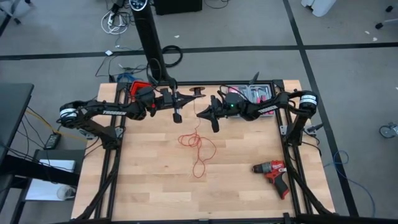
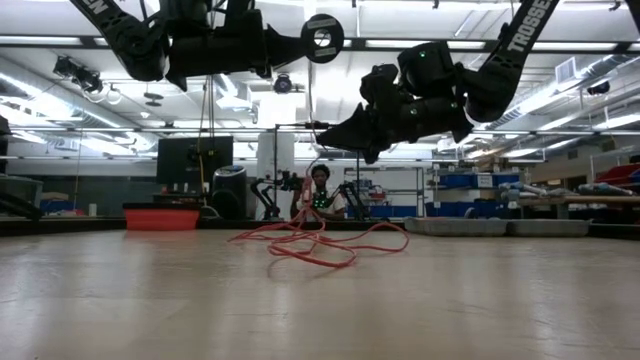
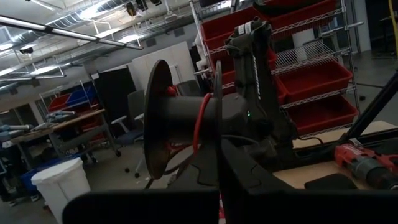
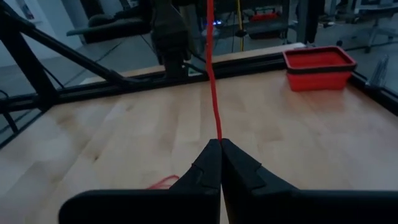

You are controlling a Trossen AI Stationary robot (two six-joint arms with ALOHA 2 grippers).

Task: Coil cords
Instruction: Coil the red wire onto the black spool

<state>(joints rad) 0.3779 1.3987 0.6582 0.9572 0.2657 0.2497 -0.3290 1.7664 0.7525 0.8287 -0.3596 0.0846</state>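
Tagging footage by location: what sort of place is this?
Probably a robotics lab or workshop: wire shelving with red bins, workbenches behind the wooden table, and a cordless drill lying on it.

"TROSSEN" is printed in white on the left arm (image 1: pixel 115 112) and the right arm (image 1: pixel 268 110); part of it is seen low on an arm too.

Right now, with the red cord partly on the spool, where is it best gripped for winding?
Probably on the taut stretch of red cord running up to the spool, where the right gripper is shut on it, from the side. The slack on the table is tangled.
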